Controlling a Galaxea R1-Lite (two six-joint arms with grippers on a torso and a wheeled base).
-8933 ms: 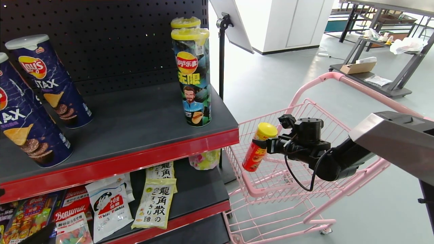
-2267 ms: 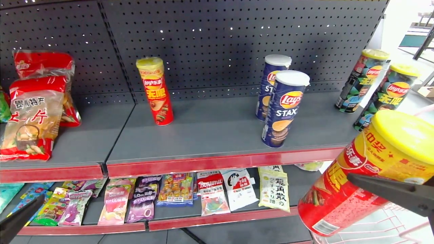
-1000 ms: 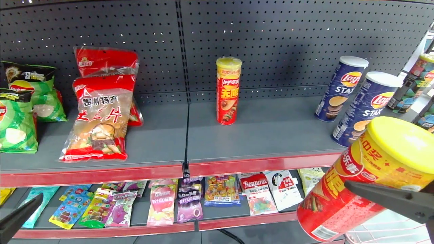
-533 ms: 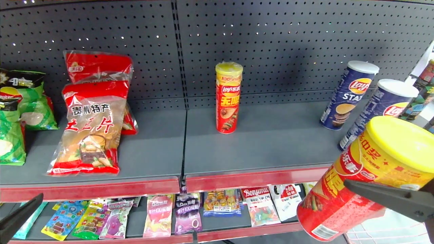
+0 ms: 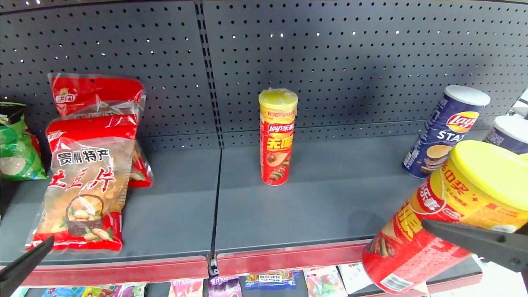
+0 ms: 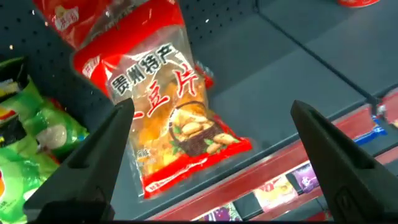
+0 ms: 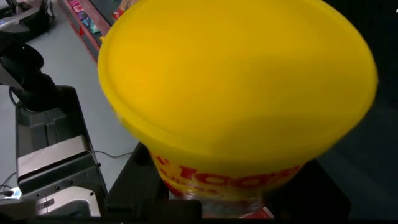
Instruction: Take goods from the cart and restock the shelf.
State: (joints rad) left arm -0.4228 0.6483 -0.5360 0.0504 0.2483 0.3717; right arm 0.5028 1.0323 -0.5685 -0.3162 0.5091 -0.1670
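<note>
Our right gripper point(image 5: 458, 237) is clamped on the red chip can point(image 5: 433, 206), and 1 dark finger point(image 5: 478, 243) crosses its side. We hold the can tilted, its yellow lid point(image 7: 236, 81) up and leaning right. It sits low at the right of the head view and overlaps the red front edge of the shelf point(image 5: 321, 206); we cannot tell how far in front of that edge it is.

Our left gripper point(image 6: 211, 109) hangs low on the left with its 2 fingers spread wide and nothing between them. Through the gap we see a red snack bag point(image 6: 180, 124) leaning against a second red bag point(image 5: 97, 93).

On the grey shelf 1 matching red can point(image 5: 276, 138) stands upright near the pegboard back point(image 5: 350, 62), well apart from the bags. 2 blue cans point(image 5: 445, 130) stand at the right, 1 of them partly hidden behind the yellow lid. At the far left sit green bags point(image 5: 18, 152), and flat packets point(image 5: 270, 280) lie on the level below.
</note>
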